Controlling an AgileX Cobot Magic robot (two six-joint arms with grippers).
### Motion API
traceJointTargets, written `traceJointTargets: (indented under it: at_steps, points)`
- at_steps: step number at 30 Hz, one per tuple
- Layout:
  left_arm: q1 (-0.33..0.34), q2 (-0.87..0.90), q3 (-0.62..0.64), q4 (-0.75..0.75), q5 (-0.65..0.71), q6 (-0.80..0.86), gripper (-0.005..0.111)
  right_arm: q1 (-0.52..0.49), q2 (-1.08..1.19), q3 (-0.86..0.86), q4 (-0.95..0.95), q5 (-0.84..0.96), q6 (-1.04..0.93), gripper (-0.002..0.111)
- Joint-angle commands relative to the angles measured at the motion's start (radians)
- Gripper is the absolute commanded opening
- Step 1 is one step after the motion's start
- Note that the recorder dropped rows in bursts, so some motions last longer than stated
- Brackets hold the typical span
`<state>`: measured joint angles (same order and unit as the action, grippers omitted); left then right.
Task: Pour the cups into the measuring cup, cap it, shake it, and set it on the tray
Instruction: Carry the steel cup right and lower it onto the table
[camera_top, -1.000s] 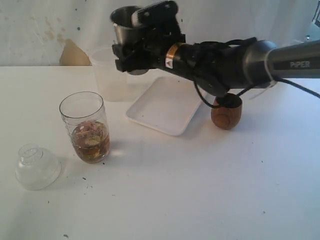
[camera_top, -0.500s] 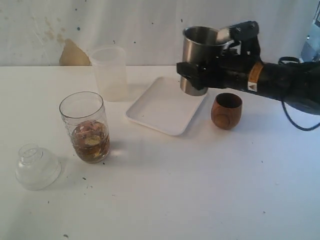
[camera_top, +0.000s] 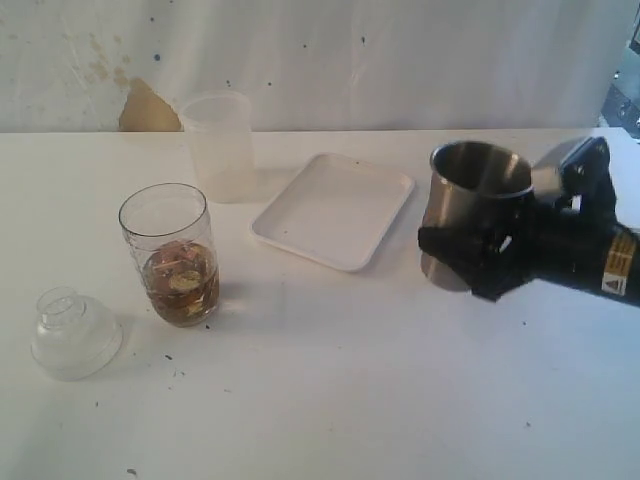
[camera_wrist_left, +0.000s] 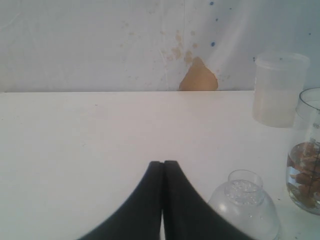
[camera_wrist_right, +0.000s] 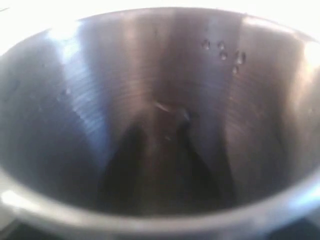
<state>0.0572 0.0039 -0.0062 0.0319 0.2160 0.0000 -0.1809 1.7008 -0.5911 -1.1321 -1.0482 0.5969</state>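
The steel tumbler (camera_top: 468, 205) stands upright to the right of the white tray (camera_top: 335, 210), low over the table, with my right gripper (camera_top: 470, 255) shut on its lower body. Its empty inside (camera_wrist_right: 160, 115) fills the right wrist view. The wooden cup is hidden behind the tumbler and the arm. The clear measuring cup (camera_top: 170, 255) stands at the left, holding brown liquid with bits in its lower half; it also shows at the edge of the left wrist view (camera_wrist_left: 306, 150). My left gripper (camera_wrist_left: 163, 163) is shut and empty, beside the domed cap (camera_wrist_left: 245, 205).
The clear domed cap (camera_top: 75, 333) lies on the table in front of and left of the measuring cup. A frosted plastic cup (camera_top: 220, 145) stands at the back, left of the tray. A brown patch marks the back wall (camera_top: 148, 108).
My right gripper has carried the steel tumbler from high over the frosted cup rightwards across the tray and down to the table's right side, now covering the wooden cup. The left gripper has not moved.
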Motion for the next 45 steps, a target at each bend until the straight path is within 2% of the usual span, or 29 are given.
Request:
traceJointTargets:
  at_steps: [1, 5, 9, 16, 23, 25, 26, 28, 29, 31, 33, 36, 45]
  points:
    - [-0.001, -0.004, 0.006, -0.001, -0.012, 0.000, 0.000, -0.005, 0.050, 0.104, 0.026, -0.057, -0.246, 0.000]
    - [-0.001, -0.004, 0.006, -0.001, -0.012, 0.000, 0.000, -0.005, 0.214, 0.099, 0.060, -0.173, -0.338, 0.000]
    - [-0.001, -0.004, 0.006, -0.001, -0.012, 0.000, 0.000, -0.005, 0.340, 0.079, 0.153, -0.173, -0.465, 0.000]
    - [-0.001, -0.004, 0.006, -0.001, -0.012, 0.000, 0.000, -0.005, 0.385, -0.002, 0.201, -0.173, -0.468, 0.000]
    - [-0.001, -0.004, 0.006, -0.001, -0.012, 0.000, 0.000, -0.005, 0.385, -0.016, 0.204, -0.173, -0.346, 0.002]
    - [-0.001, -0.004, 0.006, -0.001, -0.012, 0.000, 0.000, -0.005, 0.385, -0.016, 0.199, -0.173, -0.346, 0.009]
    - [-0.001, -0.004, 0.006, -0.001, -0.012, 0.000, 0.000, -0.005, 0.385, -0.016, 0.199, -0.173, -0.343, 0.017]
    - [-0.001, -0.004, 0.006, -0.001, -0.012, 0.000, 0.000, -0.005, 0.385, -0.016, 0.199, -0.173, -0.330, 0.035]
    - [-0.001, -0.004, 0.006, -0.001, -0.012, 0.000, 0.000, -0.005, 0.385, -0.016, 0.199, -0.173, -0.326, 0.051]
    - [-0.001, -0.004, 0.006, -0.001, -0.012, 0.000, 0.000, -0.005, 0.385, -0.016, 0.199, -0.173, -0.301, 0.074]
    - [-0.001, -0.004, 0.006, -0.001, -0.012, 0.000, 0.000, -0.005, 0.385, -0.016, 0.203, -0.173, -0.272, 0.091]
    - [-0.001, -0.004, 0.006, -0.001, -0.012, 0.000, 0.000, -0.005, 0.383, -0.016, 0.191, -0.173, -0.275, 0.098]
    - [-0.001, -0.004, 0.006, -0.001, -0.012, 0.000, 0.000, -0.005, 0.336, -0.016, 0.202, -0.173, -0.275, 0.098]
